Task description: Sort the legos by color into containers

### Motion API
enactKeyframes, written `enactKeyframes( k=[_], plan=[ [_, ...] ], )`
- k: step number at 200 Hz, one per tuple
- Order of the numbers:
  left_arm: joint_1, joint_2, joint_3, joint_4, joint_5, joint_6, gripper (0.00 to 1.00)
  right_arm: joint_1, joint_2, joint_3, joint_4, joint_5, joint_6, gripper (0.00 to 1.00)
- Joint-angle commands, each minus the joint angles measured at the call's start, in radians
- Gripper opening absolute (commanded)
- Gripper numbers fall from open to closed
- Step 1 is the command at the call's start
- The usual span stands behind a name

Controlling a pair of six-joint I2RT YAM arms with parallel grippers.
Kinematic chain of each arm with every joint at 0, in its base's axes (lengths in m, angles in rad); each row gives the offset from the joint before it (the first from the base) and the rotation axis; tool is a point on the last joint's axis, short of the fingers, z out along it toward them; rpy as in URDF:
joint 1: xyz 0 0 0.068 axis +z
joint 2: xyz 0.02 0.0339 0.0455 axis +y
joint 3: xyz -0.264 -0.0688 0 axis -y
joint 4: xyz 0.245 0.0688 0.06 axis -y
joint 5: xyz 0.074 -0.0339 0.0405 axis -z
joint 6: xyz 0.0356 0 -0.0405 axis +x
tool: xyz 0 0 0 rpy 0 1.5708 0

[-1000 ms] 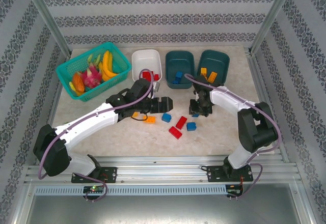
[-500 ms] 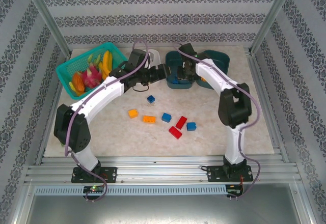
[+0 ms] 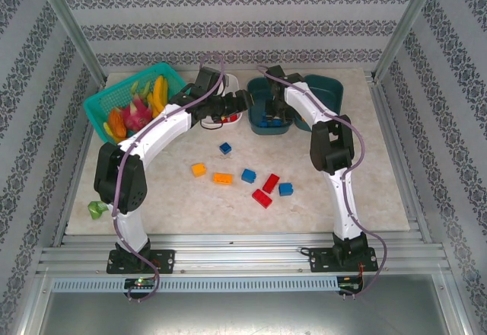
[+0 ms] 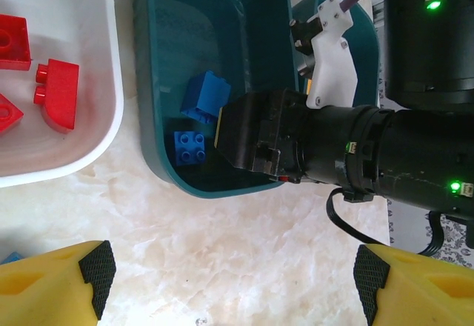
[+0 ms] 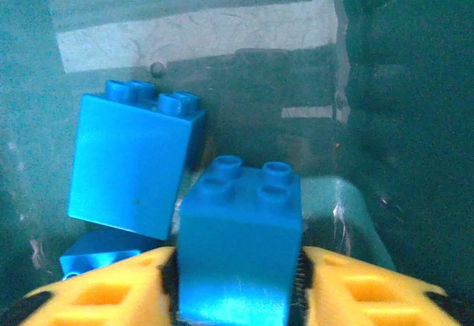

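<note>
My right gripper [image 5: 241, 290] is down inside the middle dark teal container [image 3: 257, 91], its yellow fingers shut on a blue lego [image 5: 241, 244] with studs facing away. Two more blue legos [image 5: 133, 163] lie just beyond it in that tub. My left gripper [image 4: 233, 281] hovers open over bare table, between the white container [image 4: 111, 118] holding red legos [image 4: 55, 92] and the teal tub [image 4: 152, 130]. Nothing sits between its fingertips [image 4: 59, 285]. Several loose legos lie mid-table: blue [image 3: 225, 148], orange [image 3: 222, 177], red [image 3: 262, 198]. A second teal container [image 3: 327, 91] stands at the far right.
A turquoise basket [image 3: 95, 110] of toy fruit stands at the back left. A green crumpled wrapper [image 3: 97, 209] lies near the left front edge. Both arms arch over the back of the table, and the right arm's wrist [image 4: 415, 148] crosses close in front of my left gripper.
Both arms swung from mid-table to the back row. The right gripper carried a blue lego into the middle teal container. The left gripper stayed open and moved beside the white container.
</note>
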Motion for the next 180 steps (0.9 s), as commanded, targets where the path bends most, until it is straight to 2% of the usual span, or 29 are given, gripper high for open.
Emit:
enactKeyframes(
  k=[1,41,61,74,105,128,153,180],
  plan=[
    [0.006,-0.021,0.02,-0.05,-0.016,0.024,0.86,0.01,-0.045,0.044,-0.031,-0.003,0.009,0.52],
    [0.005,-0.097,-0.017,-0.099,-0.041,0.031,0.86,0.024,-0.173,0.088,-0.025,-0.031,0.015,0.53],
    [-0.009,-0.148,-0.054,-0.142,-0.034,0.061,0.85,0.044,-0.292,0.018,0.003,-0.041,0.012,0.52],
    [-0.032,-0.179,-0.086,-0.176,-0.022,0.098,0.84,0.063,-0.419,-0.121,0.075,-0.053,0.005,0.52],
    [-0.149,-0.236,-0.192,-0.251,-0.037,0.23,0.81,0.095,-0.796,-0.645,0.309,-0.149,0.039,0.52],
    [-0.246,-0.267,-0.28,-0.273,-0.058,0.28,0.79,0.125,-1.06,-0.984,0.367,-0.187,0.052,0.53],
    [-0.324,-0.273,-0.378,-0.246,-0.057,0.22,0.79,0.145,-1.293,-1.228,0.319,-0.208,0.092,0.54],
    [-0.395,-0.243,-0.421,-0.201,-0.066,0.101,0.8,0.17,-1.475,-1.366,0.247,-0.221,0.163,0.56]
  ],
)
